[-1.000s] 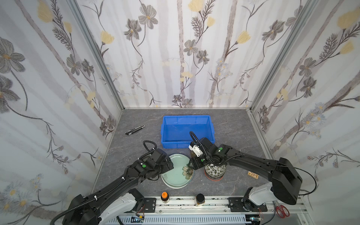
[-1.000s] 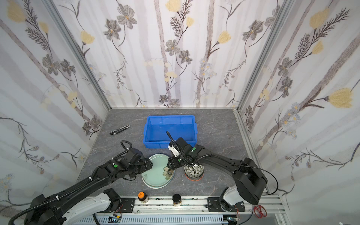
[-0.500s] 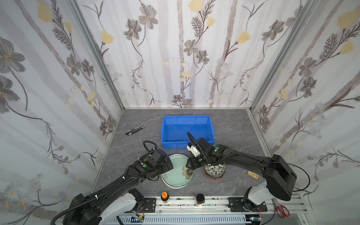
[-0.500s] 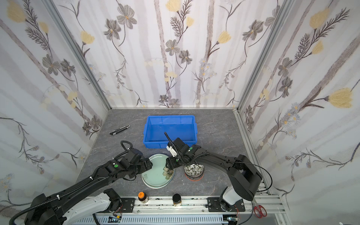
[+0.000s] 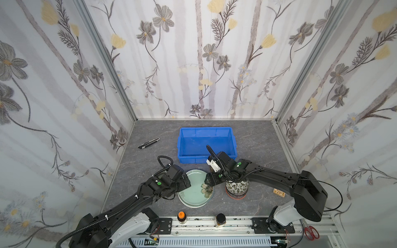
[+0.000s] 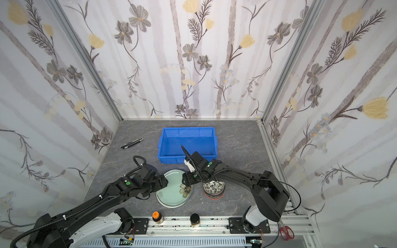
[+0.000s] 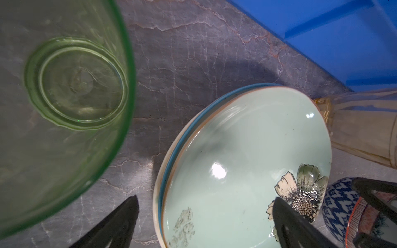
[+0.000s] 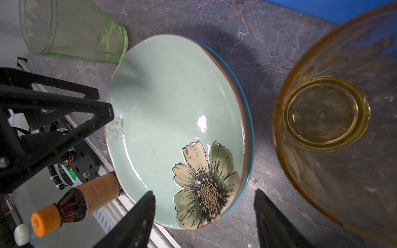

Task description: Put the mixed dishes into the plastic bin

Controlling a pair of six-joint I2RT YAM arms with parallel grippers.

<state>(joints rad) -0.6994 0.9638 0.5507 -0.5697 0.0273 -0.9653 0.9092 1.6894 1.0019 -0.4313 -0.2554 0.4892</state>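
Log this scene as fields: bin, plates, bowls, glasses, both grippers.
bin: blue, no dishes seen inside
plates: stacked in front of bin, green flowered one on top
bowls: stacked beside plates, leaf pattern on top
green glass: upright, beside plates
amber glass: upright, beside plates
left gripper: open, astride plate rim
right gripper: open, astride plate rim by the flower

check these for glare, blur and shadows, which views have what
Left wrist view: the green tumbler sits too close and blurs, with white glare spots on the pale green plate. Right wrist view: the amber tumbler is soft, the plate shows glare streaks, the jaws are dark silhouettes. In both top views: even light, sharp, the blue bin crisp.
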